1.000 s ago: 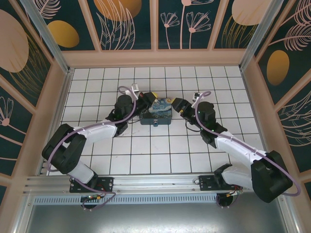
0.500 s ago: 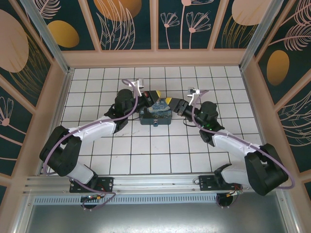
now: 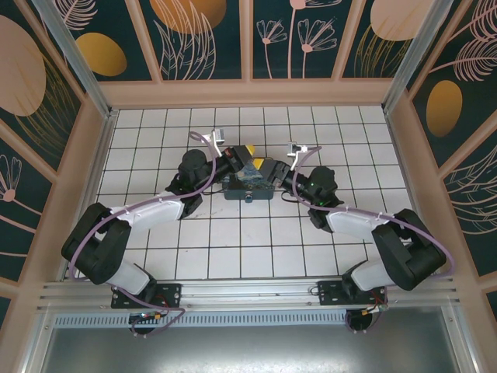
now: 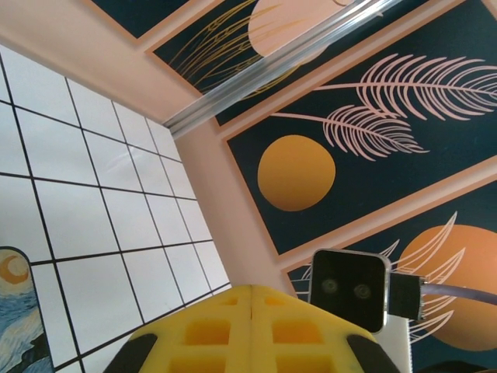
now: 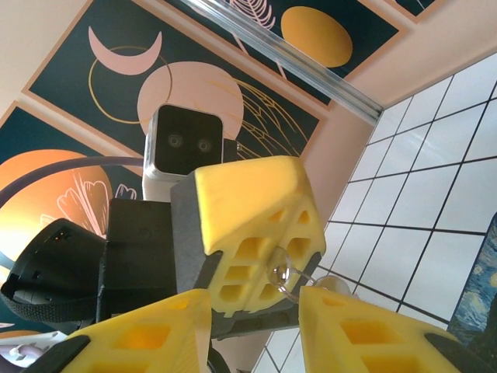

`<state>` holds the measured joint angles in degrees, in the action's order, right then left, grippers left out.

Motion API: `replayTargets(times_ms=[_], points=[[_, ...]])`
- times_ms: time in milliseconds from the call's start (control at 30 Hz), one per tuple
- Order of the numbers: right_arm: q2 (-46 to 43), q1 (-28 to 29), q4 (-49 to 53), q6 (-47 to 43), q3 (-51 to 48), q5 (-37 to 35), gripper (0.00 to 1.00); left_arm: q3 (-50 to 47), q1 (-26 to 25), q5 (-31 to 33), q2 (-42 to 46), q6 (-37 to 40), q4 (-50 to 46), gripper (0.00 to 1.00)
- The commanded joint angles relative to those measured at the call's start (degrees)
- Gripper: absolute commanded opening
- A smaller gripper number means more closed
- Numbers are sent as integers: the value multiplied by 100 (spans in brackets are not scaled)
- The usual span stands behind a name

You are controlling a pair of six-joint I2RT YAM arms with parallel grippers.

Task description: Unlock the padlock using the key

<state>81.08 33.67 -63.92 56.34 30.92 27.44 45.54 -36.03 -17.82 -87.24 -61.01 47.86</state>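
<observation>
My left gripper [image 4: 252,294] is shut, its yellow fingers pressed together. In the right wrist view the left gripper [image 5: 260,210] pinches a small silvery metal ring [image 5: 279,270] at its fingertip seam, and a second shiny loop [image 5: 329,283] hangs off it. Whether this belongs to the key or the padlock I cannot tell; no blue padlock body shows. My right gripper [image 5: 256,301] is open, one finger on each side of the ring, with the right-hand finger [image 5: 365,330] close to the second loop. From above, the left gripper [image 3: 245,158] and right gripper [image 3: 268,167] meet tip to tip.
A blue-and-yellow painted box [image 3: 248,189] sits on the white tiled floor [image 3: 233,241] right under the meeting grippers. Painted walls [image 3: 248,39] enclose the floor on three sides. Open tiles lie in front of and behind the box.
The right arm swung inward over the box until the grippers met. The right gripper's jaws narrowed around the left gripper's fingertips. The left gripper stayed shut.
</observation>
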Motion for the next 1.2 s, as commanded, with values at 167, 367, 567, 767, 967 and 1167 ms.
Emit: replayTargets(times_ms=[167,367,567,767,967,1167], points=[[224,78,-574,150,264,-99,33,-104,-18,-107,162,-296,579,0],[378,84,-620,190,392,-64,28,-157,-27,-125,122,-379,670,0],[562,86,-674,273,522,-31,22,-220,-37,-107,98,-450,753,0],[797,126,-895,400,625,101,16,-203,-40,-81,41,-525,822,0],[887,166,-965,422,620,144,0,-124,-44,-43,-9,-537,729,0],[778,131,-774,370,503,26,0,-17,-38,144,157,-294,272,34]])
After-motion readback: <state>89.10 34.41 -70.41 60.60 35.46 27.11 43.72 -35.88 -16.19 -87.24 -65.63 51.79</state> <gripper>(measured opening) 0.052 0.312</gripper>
